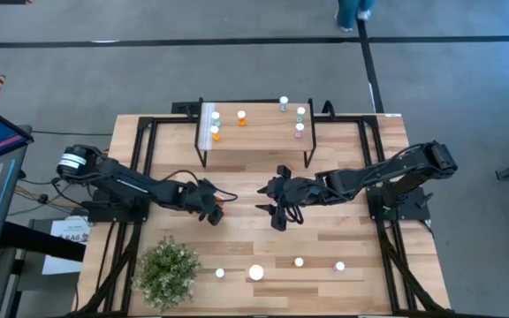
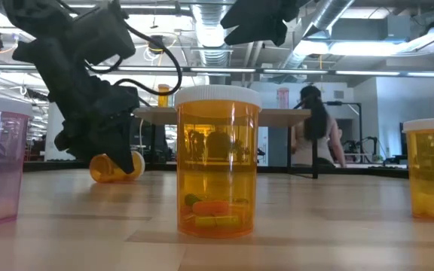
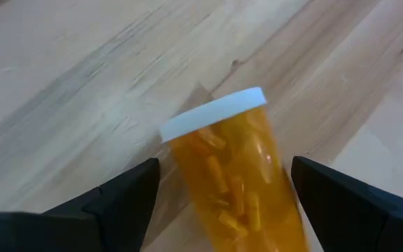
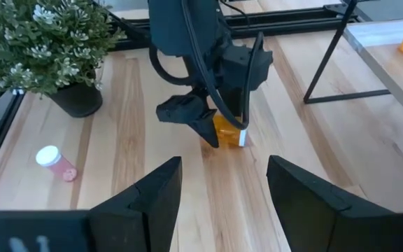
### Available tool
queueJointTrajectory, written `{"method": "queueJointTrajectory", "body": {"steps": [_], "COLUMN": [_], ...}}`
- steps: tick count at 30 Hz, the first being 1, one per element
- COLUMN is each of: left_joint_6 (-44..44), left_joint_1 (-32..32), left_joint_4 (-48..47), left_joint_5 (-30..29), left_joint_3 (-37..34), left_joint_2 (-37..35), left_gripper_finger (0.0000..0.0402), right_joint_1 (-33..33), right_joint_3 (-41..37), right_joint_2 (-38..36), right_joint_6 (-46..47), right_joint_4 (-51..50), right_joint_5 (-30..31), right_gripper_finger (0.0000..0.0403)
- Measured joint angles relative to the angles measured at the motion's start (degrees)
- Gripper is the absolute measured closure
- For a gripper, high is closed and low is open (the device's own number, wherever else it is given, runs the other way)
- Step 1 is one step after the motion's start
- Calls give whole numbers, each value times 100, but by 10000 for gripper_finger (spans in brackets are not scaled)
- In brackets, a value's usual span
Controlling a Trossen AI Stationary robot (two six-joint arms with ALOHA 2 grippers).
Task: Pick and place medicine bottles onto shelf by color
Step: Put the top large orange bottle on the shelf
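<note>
Orange medicine bottle (image 3: 233, 175) lay on its side on the desk, roughly mid-desk and a little toward the left edge, white cap on. Sat between the wide-open fingers of the left gripper (image 3: 222, 203), neither finger touching it. Toppled rather than upright, which probably explained the low, side-on approach. Same bottle showed under that gripper in the right wrist view (image 4: 228, 131) and on the boards in the low view (image 2: 117, 166).

Shelf (image 1: 256, 132) stood near the far edge of the desk. Already carried orange bottles toward its white-strip end and teal and pink ones toward the other, so sorting by colour looked partly done. Several bottles waited along the near edge, one large orange one (image 2: 217, 162) standing upright close to the low camera. Pink bottle (image 4: 56, 163) stood upright near the potted plant (image 4: 44, 42) at the near left corner.

Left arm reached in from the left edge, wrist pitched down, jaws bracketing the bottle just above the wood. Right gripper (image 4: 222, 189) hovered mid-desk facing the left one, jaws parted and empty, arm stretched from the right edge, seemingly waiting.
</note>
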Motion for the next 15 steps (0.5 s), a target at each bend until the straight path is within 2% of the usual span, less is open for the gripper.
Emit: {"method": "queueJointTrajectory", "body": {"steps": [5, 10, 15], "left_joint_6": [40, 292, 803], "left_joint_1": [5, 9, -51], "left_joint_4": [-52, -20, 199], "left_joint_5": [-16, 160, 96], "left_joint_3": [3, -17, -15], "left_joint_2": [16, -102, -460], "left_gripper_finger": [115, 174, 235], "right_joint_1": [13, 13, 13], "right_joint_3": [0, 0, 1], "right_joint_2": [0, 0, -74], "right_joint_6": [15, -13, -102], "right_joint_4": [-37, -75, -129], "right_joint_5": [0, 0, 1], "right_gripper_finger": [172, 172, 172]}}
